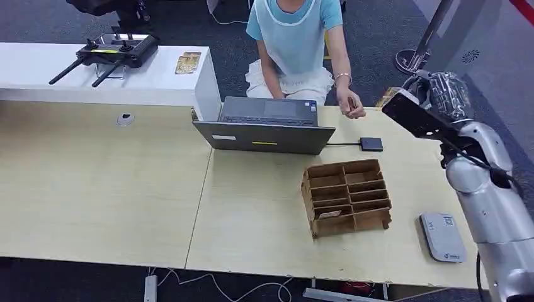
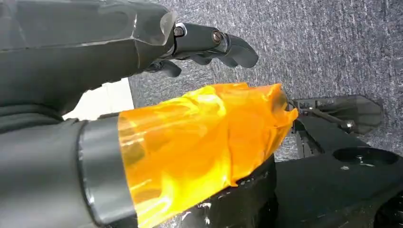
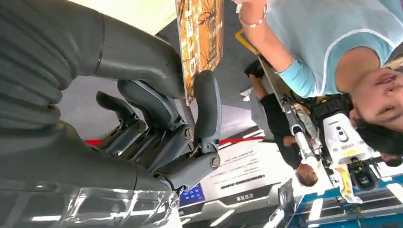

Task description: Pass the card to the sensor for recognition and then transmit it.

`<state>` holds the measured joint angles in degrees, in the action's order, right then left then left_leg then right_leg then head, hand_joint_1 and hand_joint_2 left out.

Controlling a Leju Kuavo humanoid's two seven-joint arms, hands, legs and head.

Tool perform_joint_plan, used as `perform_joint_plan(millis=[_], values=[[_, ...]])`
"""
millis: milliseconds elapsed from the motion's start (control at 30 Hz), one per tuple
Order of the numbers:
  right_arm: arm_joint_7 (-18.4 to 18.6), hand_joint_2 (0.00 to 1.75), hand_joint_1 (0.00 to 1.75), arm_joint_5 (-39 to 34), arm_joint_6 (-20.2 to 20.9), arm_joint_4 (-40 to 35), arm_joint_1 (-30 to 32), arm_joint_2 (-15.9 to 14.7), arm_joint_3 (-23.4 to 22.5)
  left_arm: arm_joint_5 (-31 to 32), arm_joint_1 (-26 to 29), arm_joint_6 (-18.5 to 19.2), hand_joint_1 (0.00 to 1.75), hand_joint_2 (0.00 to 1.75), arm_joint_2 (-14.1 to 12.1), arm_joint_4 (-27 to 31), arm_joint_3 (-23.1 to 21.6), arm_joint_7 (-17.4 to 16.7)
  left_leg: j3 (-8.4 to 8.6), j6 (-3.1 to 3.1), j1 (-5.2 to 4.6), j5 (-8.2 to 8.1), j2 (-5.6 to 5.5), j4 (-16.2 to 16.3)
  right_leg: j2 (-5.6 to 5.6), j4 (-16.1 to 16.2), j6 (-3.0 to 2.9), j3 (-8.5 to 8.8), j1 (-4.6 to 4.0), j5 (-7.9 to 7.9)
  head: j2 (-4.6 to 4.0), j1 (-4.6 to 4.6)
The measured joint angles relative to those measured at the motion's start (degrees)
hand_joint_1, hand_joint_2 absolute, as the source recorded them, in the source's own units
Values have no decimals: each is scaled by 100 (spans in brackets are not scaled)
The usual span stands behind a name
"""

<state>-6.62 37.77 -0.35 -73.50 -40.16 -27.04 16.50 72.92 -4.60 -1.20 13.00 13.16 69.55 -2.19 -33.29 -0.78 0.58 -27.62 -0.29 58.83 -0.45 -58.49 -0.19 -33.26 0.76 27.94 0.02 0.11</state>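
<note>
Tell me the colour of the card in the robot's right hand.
Golden-brown with dark print: card, clearest in the right wrist view.

Laptop (image 1: 267, 126) at the desk (image 1: 101, 182) back edge, centre; a person (image 1: 296, 47) sits behind it. Small box (image 1: 371, 143) just right of the laptop, cable between them. Divided tray (image 1: 346, 197) in front of the laptop, toward the right — one card (image 1: 330, 214) lies in a front-left compartment. Sensor pad (image 1: 443, 237) right of the tray, near the front edge. Right hand (image 1: 434, 94) raised over the far right corner, pinching a card (image 3: 199, 42) in its fingers (image 3: 206, 104).
</note>
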Motion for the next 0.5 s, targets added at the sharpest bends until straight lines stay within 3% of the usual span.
perform_joint_plan(millis=[500], values=[[197,175,175,65,81,1448,-1091,400,546,20,4,59,0,0,-44,0,-15,-11,-4,-1,0,2,-5,1,-3,-2,-1,-4,0,-1,-2,-2]])
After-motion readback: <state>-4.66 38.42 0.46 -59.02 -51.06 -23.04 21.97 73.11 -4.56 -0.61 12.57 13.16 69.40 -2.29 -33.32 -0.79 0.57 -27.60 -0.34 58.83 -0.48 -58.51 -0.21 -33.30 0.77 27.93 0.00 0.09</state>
